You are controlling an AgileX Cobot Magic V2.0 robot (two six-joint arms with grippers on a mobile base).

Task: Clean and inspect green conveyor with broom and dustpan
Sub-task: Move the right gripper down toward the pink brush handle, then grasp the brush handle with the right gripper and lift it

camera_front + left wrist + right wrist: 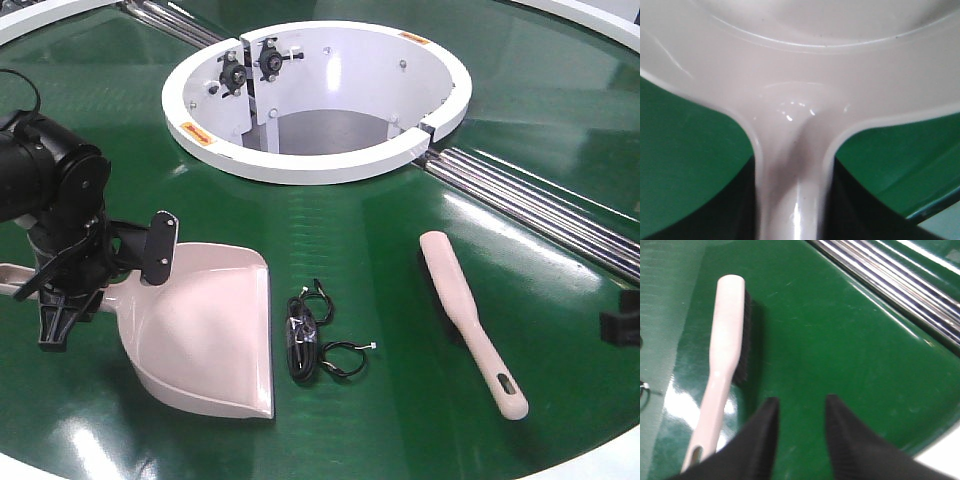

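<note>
Left claw [792,202] is clamped on the dustpan [210,330] handle, mouth flat on the green conveyor [840,355] to catch sweepings, while the right claw [800,425] hangs spread, broom [725,355] just left, ungrasped.

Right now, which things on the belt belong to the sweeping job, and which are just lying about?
Job:
green conveyor
dustpan
broom

Lying about:
black wire bundle between them (possibly the debris to sweep)
white ring hub and chrome rods are fixtures
</note>
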